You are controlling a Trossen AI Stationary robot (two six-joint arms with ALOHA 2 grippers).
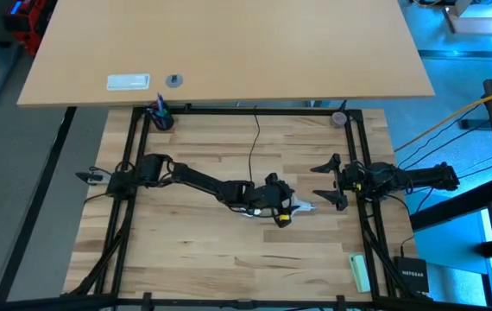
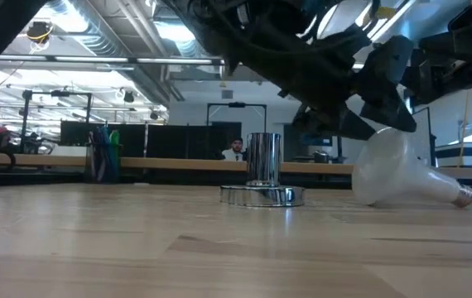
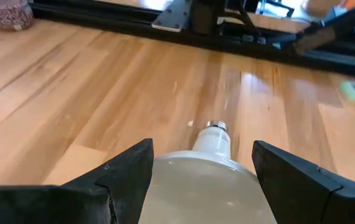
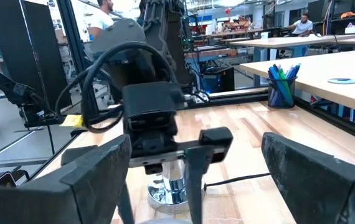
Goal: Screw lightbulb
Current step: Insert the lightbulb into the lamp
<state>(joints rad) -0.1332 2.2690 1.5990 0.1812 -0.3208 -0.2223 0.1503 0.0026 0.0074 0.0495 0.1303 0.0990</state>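
The frosted white lightbulb (image 2: 397, 174) lies tilted near the table's middle, with its silvery screw base (image 2: 464, 196) low by the tabletop and pointing toward the table's right. My left gripper (image 1: 287, 206) reaches in from the left and is part open, its fingertips just over the bulb's globe (image 3: 196, 186). The shiny metal socket (image 2: 262, 180) stands upright on its disc just left of the bulb, and its thin black cord (image 1: 255, 147) runs to the far edge. My right gripper (image 1: 324, 181) waits open and empty to the right of the bulb, facing it. My left gripper has its two fingers at the top of the round globe (image 3: 165, 171), not pinching it. The fingers slant down from the table's left and only their tips reach the bulb. The neck and screw base (image 3: 216, 127) stick out beyond the fingertips. The base end is at the tabletop, and the globe rests on it too.
A cup of blue pens (image 1: 160, 117) and a small pink cup (image 1: 339, 118) stand at the far corners of the black frame. A green object (image 1: 360, 272) and a black box (image 1: 412, 276) lie at the near right. Bare wood lies toward the near edge.
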